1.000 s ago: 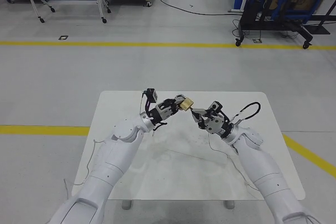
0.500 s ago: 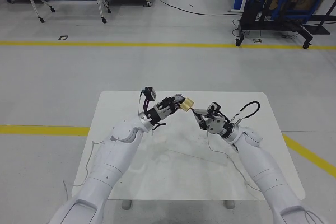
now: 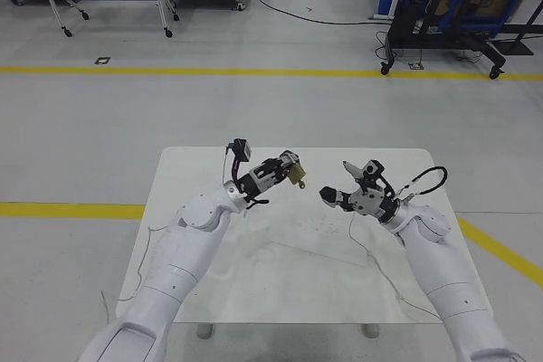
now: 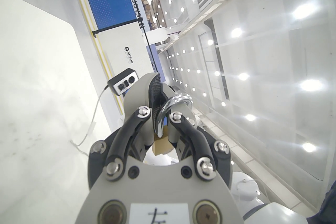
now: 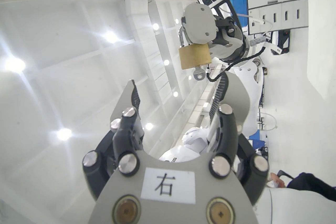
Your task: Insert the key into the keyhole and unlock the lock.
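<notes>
The gold lock is held up in the air over the far part of the white table. It is squeezed tight by the L gripper, w/ its silver loop poking out by the fingers. The key is stuck in the keyhole at the bottom of the lock & is not held by anything. The R gripper is spread wide w/ nothing in it. It is kept a bit apart from the lock & pointed at it.
</notes>
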Available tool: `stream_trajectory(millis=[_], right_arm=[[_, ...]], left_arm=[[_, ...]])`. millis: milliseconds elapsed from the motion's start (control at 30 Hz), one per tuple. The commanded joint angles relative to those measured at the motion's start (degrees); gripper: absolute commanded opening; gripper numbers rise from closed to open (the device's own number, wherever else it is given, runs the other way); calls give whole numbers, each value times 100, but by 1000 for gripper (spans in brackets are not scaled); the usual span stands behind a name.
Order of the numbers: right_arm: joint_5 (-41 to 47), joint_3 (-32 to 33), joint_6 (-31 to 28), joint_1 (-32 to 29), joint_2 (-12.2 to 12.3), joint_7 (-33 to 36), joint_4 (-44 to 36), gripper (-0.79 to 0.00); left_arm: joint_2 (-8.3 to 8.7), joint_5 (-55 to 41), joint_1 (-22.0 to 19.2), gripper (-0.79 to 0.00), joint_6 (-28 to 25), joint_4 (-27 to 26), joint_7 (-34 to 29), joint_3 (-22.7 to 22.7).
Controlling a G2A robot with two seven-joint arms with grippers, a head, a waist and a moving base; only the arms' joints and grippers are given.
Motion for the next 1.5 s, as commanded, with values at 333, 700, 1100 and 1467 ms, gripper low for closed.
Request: stream_trajectory(millis=[333,700,1100,1467], right_arm=[[-1012,1193,-167,-1016,266,-941,-1503,0],[-1012,1193,-167,-1016,266,-941,-1503,0],[-1012,1193,-167,-1016,266,-941,-1503,0],[-1259,1188,-349,-1002,260,-1437,-1448,0]], left_arm=[[15,1879,-322,-785,852,271,-474,746],[-148,2902,-656,-653,1574,801,-129,1417],[-208,2989,-888,0,1788,1138,-5,1422],[125,2897,-737,0,434,630,1086,257]])
